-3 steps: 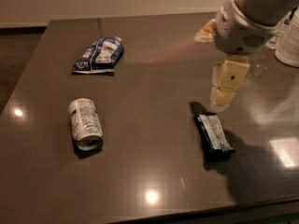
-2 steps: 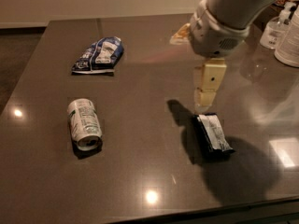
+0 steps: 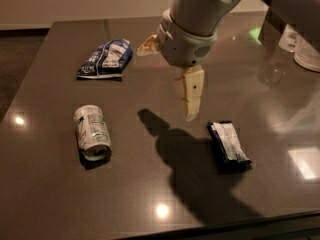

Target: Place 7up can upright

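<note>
The 7up can (image 3: pixel 91 132) lies on its side on the dark table (image 3: pixel 60 199) at the front left, its shiny metal end facing the front edge. My gripper (image 3: pixel 166 83) hangs above the middle of the table, to the right of the can and well apart from it. It is open and empty: one beige finger (image 3: pixel 190 95) points down, the other (image 3: pixel 148 45) sticks out to the back left. Its shadow falls on the table between the can and the dark bar.
A blue-white wrinkly snack bag (image 3: pixel 105 59) lies at the back left. A dark blue flat wrapped bar (image 3: pixel 228 144) lies at the front right, just right of the gripper. White containers (image 3: pixel 300 46) stand at the far right edge.
The arm and gripper have moved left, from above the wrapped bar towards the middle of the table. The can, bag and bar have not moved.
</note>
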Action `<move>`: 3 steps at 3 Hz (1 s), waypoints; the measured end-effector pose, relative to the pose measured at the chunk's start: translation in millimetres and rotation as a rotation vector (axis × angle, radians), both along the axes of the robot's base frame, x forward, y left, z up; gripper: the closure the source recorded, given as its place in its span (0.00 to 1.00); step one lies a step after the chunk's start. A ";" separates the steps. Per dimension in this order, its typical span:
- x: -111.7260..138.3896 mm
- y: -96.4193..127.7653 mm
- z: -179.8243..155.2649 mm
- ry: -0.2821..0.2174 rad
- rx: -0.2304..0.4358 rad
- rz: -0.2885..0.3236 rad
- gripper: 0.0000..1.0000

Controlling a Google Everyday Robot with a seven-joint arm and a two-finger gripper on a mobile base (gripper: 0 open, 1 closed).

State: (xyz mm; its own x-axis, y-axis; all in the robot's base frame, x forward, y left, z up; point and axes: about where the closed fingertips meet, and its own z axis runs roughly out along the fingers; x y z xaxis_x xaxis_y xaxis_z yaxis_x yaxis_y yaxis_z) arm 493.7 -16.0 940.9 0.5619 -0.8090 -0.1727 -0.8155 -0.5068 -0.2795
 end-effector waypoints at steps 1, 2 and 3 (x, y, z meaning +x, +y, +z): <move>-10.9 36.0 -8.7 -0.011 -0.035 0.152 0.00; -23.3 70.3 -23.2 -0.018 -0.089 0.279 0.00; -40.5 118.1 -31.9 -0.010 -0.113 0.457 0.00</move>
